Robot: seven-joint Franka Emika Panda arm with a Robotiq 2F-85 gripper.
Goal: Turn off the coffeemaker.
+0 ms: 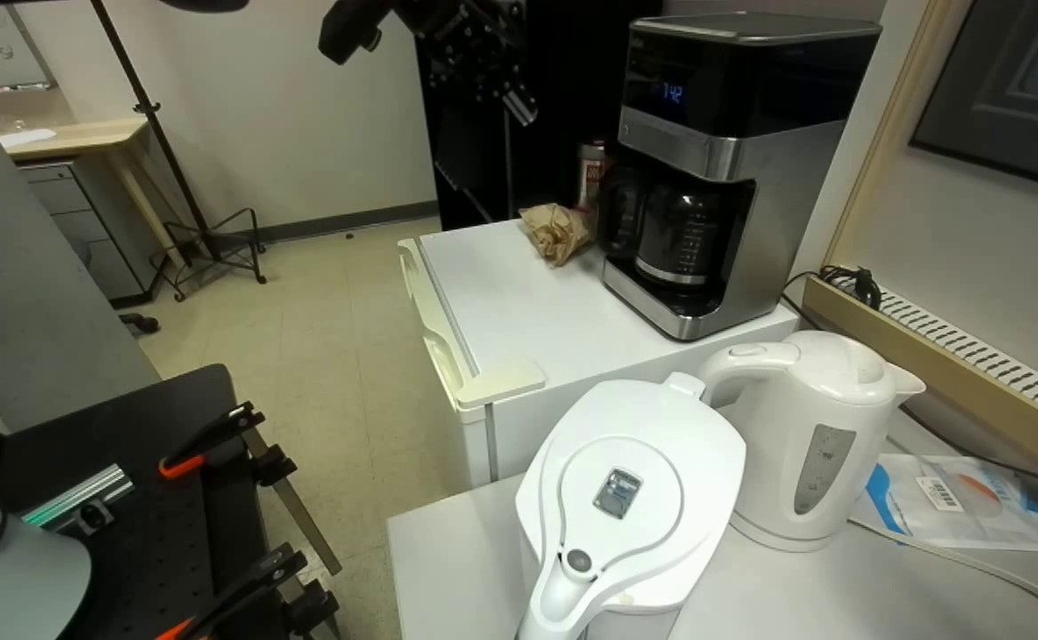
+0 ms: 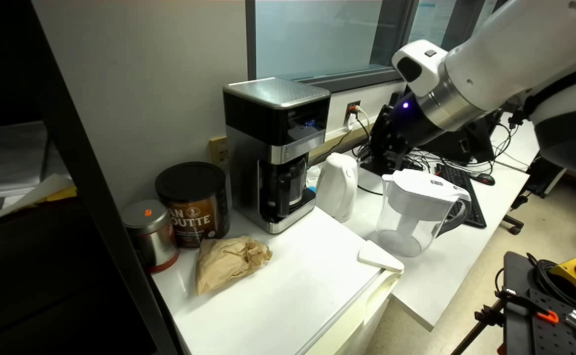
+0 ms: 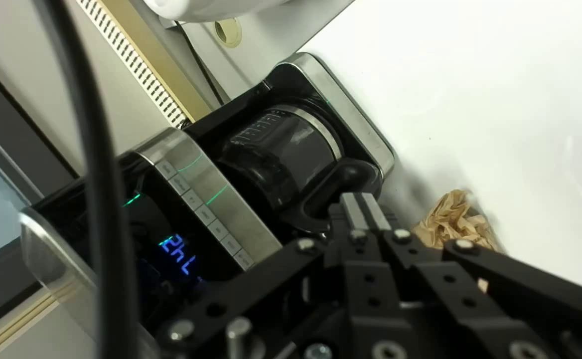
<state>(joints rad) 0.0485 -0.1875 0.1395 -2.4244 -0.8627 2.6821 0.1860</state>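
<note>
The coffeemaker (image 1: 777, 204) is a tall black and silver machine standing on the white fridge top. It also shows in an exterior view (image 2: 248, 182) and in the wrist view (image 3: 221, 194). Its blue display digits (image 3: 179, 254) are lit, and a row of small buttons (image 3: 205, 215) lies along the silver band. The dark glass carafe (image 3: 286, 154) sits inside it. My gripper (image 3: 363, 212) is shut and empty, its tips overlapping the carafe handle in the wrist view. In an exterior view the gripper (image 1: 520, 105) is raised in front of the coffeemaker, apart from it.
A crumpled paper bag (image 2: 231, 266) and two coffee cans (image 2: 192, 207) stand beside the coffeemaker. The white kettle (image 1: 826, 427) and white filter pitcher (image 1: 630, 533) stand on the adjoining desk. A dark cable (image 3: 96, 149) crosses the wrist view. A wall and window lie behind.
</note>
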